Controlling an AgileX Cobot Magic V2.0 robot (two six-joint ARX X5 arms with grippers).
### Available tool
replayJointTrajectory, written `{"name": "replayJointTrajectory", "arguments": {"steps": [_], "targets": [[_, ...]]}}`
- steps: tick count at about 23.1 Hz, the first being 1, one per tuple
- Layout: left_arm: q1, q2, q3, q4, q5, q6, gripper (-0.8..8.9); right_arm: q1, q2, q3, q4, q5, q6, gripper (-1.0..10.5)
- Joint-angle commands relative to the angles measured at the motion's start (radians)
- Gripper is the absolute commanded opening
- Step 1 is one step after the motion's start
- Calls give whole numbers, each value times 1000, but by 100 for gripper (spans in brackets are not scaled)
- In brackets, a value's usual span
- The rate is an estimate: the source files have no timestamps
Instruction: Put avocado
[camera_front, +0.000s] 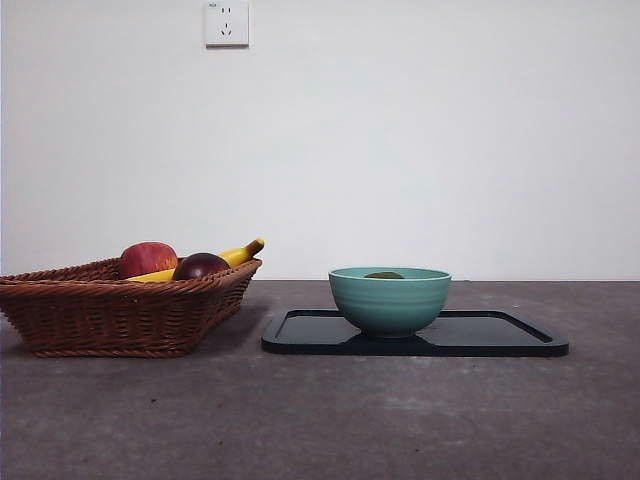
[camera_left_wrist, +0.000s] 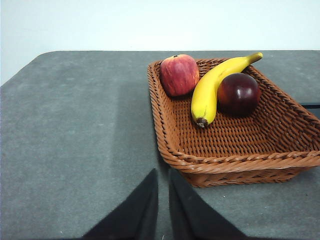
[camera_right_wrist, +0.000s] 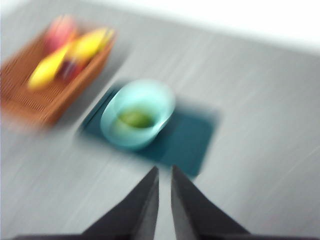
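The table (camera_front: 320, 420) holds a basket (camera_front: 110, 320) and a tray (camera_front: 500, 335); on the tray stands the bowl (camera_front: 390, 300), and the avocado (camera_right_wrist: 136, 119) lies inside it; the right gripper (camera_right_wrist: 164, 172), nearly closed and empty, sits nearer, with the fruit ahead of it; the left gripper (camera_left_wrist: 162, 175), likewise nearly closed, faces the basket.

Dark grey table (camera_front: 330, 420), wicker basket (camera_front: 110, 320), black tray (camera_front: 500, 335)
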Motion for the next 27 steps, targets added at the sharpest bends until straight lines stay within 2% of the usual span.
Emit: {"name": "replayJointTrajectory", "arguments": {"steps": [1, 4, 6, 7, 11, 16, 19, 27], "targets": [[-1, -2, -20, -9, 1, 8, 32, -199, -154, -159, 194, -33, -107, 33], [-1, -2, -20, -9, 1, 8, 32, -402, -357, -478, 453, 18, -130, 33], [-1, -2, -20, -9, 1, 8, 32, -504, -479, -678, 591, -32, -77, 33], [-1, -2, -20, -9, 1, 7, 32, -533, -517, -754, 626, -29, -55, 33], [-1, -2, -20, -9, 1, 8, 32, -556, -549, -880, 664, -39, -40, 33], [-1, -2, -20, -9, 1, 7, 32, -556, -549, -951, 665, -86, -39, 34], [-1, -2, -20, -9, 1, 7, 32, -557, -549, -959, 625, -119, -50, 33], [-1, -2, -20, -9, 1, 7, 32, -557, -549, -959, 628, -117, -62, 33]]}}
